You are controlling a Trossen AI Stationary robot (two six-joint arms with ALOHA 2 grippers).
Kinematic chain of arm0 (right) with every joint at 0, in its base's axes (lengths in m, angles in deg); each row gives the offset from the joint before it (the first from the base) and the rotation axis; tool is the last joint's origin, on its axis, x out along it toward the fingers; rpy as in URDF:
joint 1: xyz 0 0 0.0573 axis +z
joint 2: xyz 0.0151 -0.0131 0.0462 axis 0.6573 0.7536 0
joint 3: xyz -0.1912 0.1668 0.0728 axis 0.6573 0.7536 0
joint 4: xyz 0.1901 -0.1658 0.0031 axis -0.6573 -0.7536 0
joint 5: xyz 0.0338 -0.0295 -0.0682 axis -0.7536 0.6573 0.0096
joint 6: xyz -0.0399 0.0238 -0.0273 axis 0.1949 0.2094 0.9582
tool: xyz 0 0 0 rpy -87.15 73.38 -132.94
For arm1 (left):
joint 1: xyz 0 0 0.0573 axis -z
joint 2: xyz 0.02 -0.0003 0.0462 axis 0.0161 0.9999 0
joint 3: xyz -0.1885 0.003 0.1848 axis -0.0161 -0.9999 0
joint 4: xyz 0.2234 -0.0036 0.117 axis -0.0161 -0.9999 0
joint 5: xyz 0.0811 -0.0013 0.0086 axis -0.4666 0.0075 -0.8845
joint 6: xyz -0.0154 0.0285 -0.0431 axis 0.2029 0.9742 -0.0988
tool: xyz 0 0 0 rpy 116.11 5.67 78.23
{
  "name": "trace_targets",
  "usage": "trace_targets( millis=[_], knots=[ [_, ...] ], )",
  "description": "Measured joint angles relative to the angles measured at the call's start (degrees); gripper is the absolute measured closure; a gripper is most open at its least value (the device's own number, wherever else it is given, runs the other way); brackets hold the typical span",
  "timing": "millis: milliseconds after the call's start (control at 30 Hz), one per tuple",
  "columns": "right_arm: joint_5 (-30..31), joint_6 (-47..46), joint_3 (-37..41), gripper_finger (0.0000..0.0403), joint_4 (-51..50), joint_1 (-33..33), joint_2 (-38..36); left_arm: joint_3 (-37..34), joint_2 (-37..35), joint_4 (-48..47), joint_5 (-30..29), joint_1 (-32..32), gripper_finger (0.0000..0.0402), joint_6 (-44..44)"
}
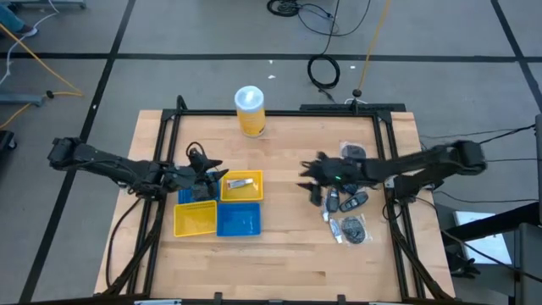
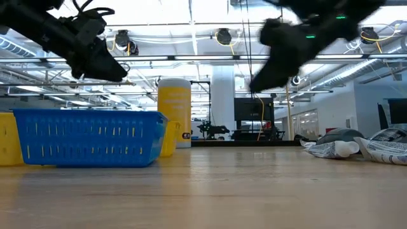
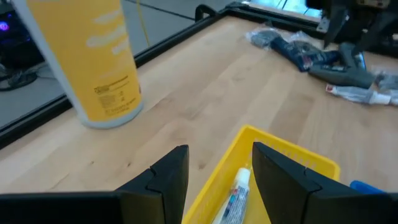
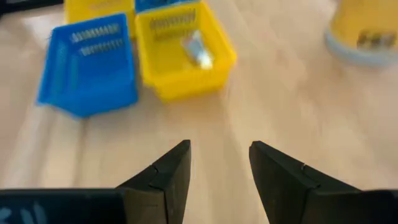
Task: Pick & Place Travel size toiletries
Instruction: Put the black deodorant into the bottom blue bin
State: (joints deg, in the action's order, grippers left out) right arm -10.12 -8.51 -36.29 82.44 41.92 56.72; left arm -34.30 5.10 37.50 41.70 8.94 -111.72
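Several wrapped toiletries (image 1: pixel 345 212) lie in a heap on the table's right side; they also show in the left wrist view (image 3: pixel 329 59). One tube (image 3: pixel 236 196) lies in the far yellow tray (image 1: pixel 242 185). My left gripper (image 1: pixel 216 172) is open and empty, above that tray's left rim. My right gripper (image 1: pixel 305 176) is open and empty above bare table, just left of the heap, pointing toward the trays.
A tall yellow canister with a white lid (image 1: pixel 251 110) stands at the table's far middle. A blue tray (image 1: pixel 239 219) and a yellow tray (image 1: pixel 196 219) sit on the near side of the tray cluster. Bare wood lies between the trays and the heap.
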Motion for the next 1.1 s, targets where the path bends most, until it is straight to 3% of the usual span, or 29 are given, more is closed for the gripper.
trace_targets(
  millis=[167, 367, 500, 633, 800, 1000, 1100],
  knots=[
    [5.78, -14.15, 6.14, 0.0248, -13.79, 6.91, -11.26, 0.0, 5.74, 7.68, 1.04, 0.0, 0.0229, 4.76],
    [11.68, -29.51, 6.19, 0.0248, -32.09, 14.28, -17.06, 0.0, 11.96, 16.34, 3.39, 0.0, 0.0229, 9.76],
    [11.25, -38.32, 6.92, 0.0248, -34.83, 15.79, -17.54, 0.0, 14.42, 18.96, 3.6, -0.02, 0.0229, 11.16],
    [8.6, -40.29, 8.6, 0.0243, -34.72, 15.58, -17.52, 0.0, 15.12, 19.12, 3.61, -0.04, 0.0229, 11.21],
    [2.22, -42.12, 8.84, 0.0186, -33.94, 12.88, -17.3, 0.0, 15.12, 19.43, 3.61, -0.08, 0.0229, 11.12],
    [2.23, -45.67, 8.83, 0.0085, -32.14, 10.5, -13.38, 0.0, 15.12, 19.47, 3.61, -0.09, 0.0229, 10.87],
    [2.34, -47.42, 8.82, 0.0056, -30.57, 10.42, -9.34, 0.0, 15.12, 19.49, 3.61, -0.09, 0.0229, 10.75]
  ],
)
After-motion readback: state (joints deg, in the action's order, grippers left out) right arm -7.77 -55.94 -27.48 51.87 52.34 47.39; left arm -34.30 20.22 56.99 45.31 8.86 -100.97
